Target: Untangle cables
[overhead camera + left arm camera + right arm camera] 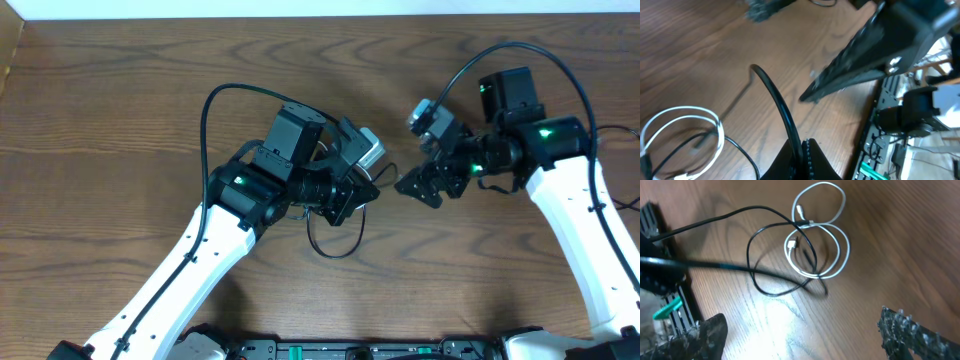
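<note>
The white cable [832, 240] lies coiled in loops on the wooden table, and it also shows in the left wrist view [687, 117]. The thin black cable [772, 255] loops through and beside it. My left gripper [804, 150] is shut on a stretch of the black cable [777, 100], whose free end sticks up into the air. In the overhead view a black loop [335, 248] hangs out below the left gripper [360, 192], and the white cable is hidden under that arm. My right gripper [805, 335] is open and empty, hovering just right of the left gripper [420, 185].
The wooden table [120, 110] spans the view. Thicker black robot cables arc over both arms [215, 100]. Equipment and a rail sit along the table's front edge [890, 125].
</note>
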{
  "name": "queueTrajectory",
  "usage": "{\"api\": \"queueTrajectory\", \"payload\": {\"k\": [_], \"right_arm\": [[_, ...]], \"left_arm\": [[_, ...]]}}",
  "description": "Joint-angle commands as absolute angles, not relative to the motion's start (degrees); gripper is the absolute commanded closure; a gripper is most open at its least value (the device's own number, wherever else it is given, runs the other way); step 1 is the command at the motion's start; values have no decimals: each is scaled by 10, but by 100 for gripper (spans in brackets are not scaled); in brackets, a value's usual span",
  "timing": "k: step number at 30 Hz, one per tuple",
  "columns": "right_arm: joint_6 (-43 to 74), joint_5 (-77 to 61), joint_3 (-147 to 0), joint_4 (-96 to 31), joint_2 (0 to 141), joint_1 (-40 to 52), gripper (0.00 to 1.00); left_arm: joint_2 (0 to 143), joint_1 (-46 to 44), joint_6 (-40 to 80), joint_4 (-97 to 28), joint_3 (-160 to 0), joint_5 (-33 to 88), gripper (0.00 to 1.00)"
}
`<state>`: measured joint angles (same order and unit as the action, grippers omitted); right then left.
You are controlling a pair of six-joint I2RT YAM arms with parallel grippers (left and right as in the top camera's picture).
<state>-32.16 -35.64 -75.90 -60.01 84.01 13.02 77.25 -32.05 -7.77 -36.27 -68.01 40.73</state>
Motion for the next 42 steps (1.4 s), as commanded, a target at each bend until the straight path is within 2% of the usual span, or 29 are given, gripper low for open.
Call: {"api": "queueTrajectory", "payload": {"k": [1, 5, 7, 8, 9, 10, 11, 12, 18, 23, 25, 27, 29, 32, 34, 35, 37, 39, 41, 42], "right_arm": [[-375, -366, -759, -600, 840, 149, 6], [-385, -371, -759, -600, 840, 163, 8], [-385, -378, -759, -600, 840, 168, 14], [-385, -382, -759, -599, 840, 169, 21], [-385, -382, -759, -598, 840, 170, 34], [-385, -381, -759, -596, 840, 170, 53], [-385, -382, -759, -595, 840, 170, 64], [-384, -382, -759, -595, 840, 170, 67], [-385, -382, -759, -595, 840, 170, 58], [-385, -388, -759, -588, 840, 170, 59], [-385, -396, -759, -584, 840, 170, 64], [-385, -396, -759, -580, 840, 170, 83], [-385, -396, -759, -580, 840, 170, 98], [-384, -393, -759, -581, 840, 170, 99], [-382, -375, -759, -580, 840, 169, 99], [-367, -348, -759, -578, 840, 169, 99], [-313, -279, -759, -566, 840, 167, 99], [-205, -150, -759, -548, 840, 161, 99], [-97, -16, -759, -539, 840, 154, 99], [-34, 59, -759, -539, 840, 149, 99]], "left_arm": [[775, -322, -107, -367, -684, 450, 93], [775, -322, -107, -367, -684, 450, 93], [775, -322, -107, -367, -684, 450, 93], [775, -322, -107, -367, -684, 450, 93], [775, -322, -107, -367, -684, 450, 93], [775, -322, -107, -367, -684, 450, 93], [775, -322, -107, -367, -684, 450, 93], [775, -322, -107, -367, -684, 450, 93], [775, -322, -140, -366, -684, 512, 93], [775, -322, -143, -366, -684, 521, 93], [775, -322, -143, -366, -684, 521, 93], [775, -322, -143, -366, -684, 521, 93], [775, -322, -144, -366, -684, 520, 93], [775, -322, -144, -366, -684, 497, 93], [775, -322, -143, -370, -684, 440, 91], [775, -322, -143, -375, -684, 402, 83], [775, -322, -143, -385, -684, 356, 83], [775, -322, -143, -396, -684, 320, 62], [775, -322, -143, -408, -684, 296, 35], [775, -322, -143, -413, -684, 288, 31]]}}
